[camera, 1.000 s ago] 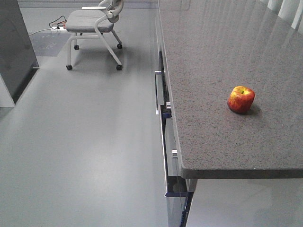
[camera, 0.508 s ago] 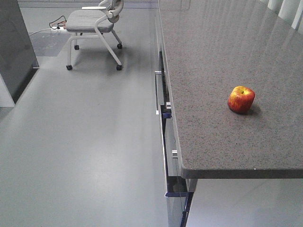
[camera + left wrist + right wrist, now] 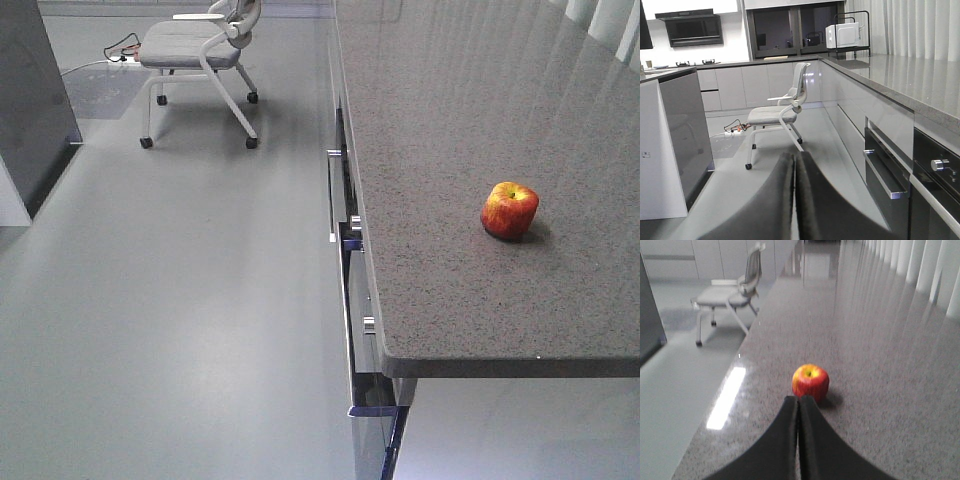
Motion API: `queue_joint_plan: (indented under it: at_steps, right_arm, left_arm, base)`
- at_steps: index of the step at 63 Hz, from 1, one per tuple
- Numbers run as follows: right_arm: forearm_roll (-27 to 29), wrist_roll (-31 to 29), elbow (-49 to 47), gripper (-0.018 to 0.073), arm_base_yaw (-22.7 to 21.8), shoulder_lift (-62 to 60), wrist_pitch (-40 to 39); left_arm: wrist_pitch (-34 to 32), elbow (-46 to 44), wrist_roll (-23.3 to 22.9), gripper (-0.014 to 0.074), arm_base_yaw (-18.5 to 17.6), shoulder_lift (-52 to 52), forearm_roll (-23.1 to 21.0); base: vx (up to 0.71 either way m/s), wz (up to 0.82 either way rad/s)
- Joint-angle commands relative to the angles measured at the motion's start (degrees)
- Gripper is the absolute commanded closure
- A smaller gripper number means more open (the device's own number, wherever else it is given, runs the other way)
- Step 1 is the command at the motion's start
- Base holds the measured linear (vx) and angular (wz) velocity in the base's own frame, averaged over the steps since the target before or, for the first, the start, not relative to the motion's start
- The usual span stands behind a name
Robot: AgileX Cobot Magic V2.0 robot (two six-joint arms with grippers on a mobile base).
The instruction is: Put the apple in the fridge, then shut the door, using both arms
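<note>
Apple (image 3: 509, 210) sits alone on bench (image 3: 440, 120), near bench's front end, stem up. Right jaws pressed together over bench, aimed at it. Left jaws together too, off bench. Looks firm, smooth, rolls easily: pinch across widest middle.

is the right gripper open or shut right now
Shut: the black right gripper has its fingers pressed together with no gap. The small red-and-yellow apple sits free on the grey speckled countertop.

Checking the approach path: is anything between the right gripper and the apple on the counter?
Nothing visible. The right gripper, jaws together, points straight at the apple on the counter, with no object between them.
</note>
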Motion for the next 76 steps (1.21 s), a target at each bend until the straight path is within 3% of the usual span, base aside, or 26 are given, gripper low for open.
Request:
queue_joint_plan:
  at_steps: [1, 28, 35, 44, 55, 63, 76]
  right_arm:
    - [-0.37, -0.42, -3.73, 0.0563, -0.35, 5.26, -2.5]
    - [-1.44, -2.79, -4.28, 0.0541, -0.35, 21.73, 0.78]
    - [-1.63, -3.75, -4.28, 0.0444, -0.35, 24.72, 2.09]
    - [-2.14, -3.7, -5.02, 0.0199, -0.35, 27.81, 2.09]
    - [-2.14, -3.27, -12.99, -0.0057, -0.35, 34.01, 8.48]
    - [-2.14, -2.98, -19.43, -0.0132, -0.35, 40.0, 12.34]
    - [-2.16, -2.91, -27.33, -0.0129, -0.49, 49.66, 11.41]
  left_arm:
    - [-3.91, 1.2, -0.13, 0.0603, -0.4, -0.89, -0.54]
    - [-3.91, 1.2, -0.13, 0.0603, -0.4, -0.89, -0.54]
    - [-3.91, 1.2, -0.13, 0.0603, -0.4, -0.89, -0.54]
    - [-3.91, 1.2, -0.13, 0.0603, -0.4, -0.89, -0.54]
    - [-3.91, 1.2, -0.13, 0.0603, -0.4, -0.89, -0.54]
    - [-3.91, 1.2, -0.13, 0.0603, -0.4, -0.89, -0.54]
    - [-3.91, 1.2, -0.13, 0.0603, -0.4, -0.89, -0.54]
  base:
    - [0.0, 0.0]
    - [0.0, 0.0]
    - [0.0, 0.0]
    - [0.0, 0.0]
    - [0.0, 0.0]
    - [0.0, 0.0]
    - [0.0, 0.0]
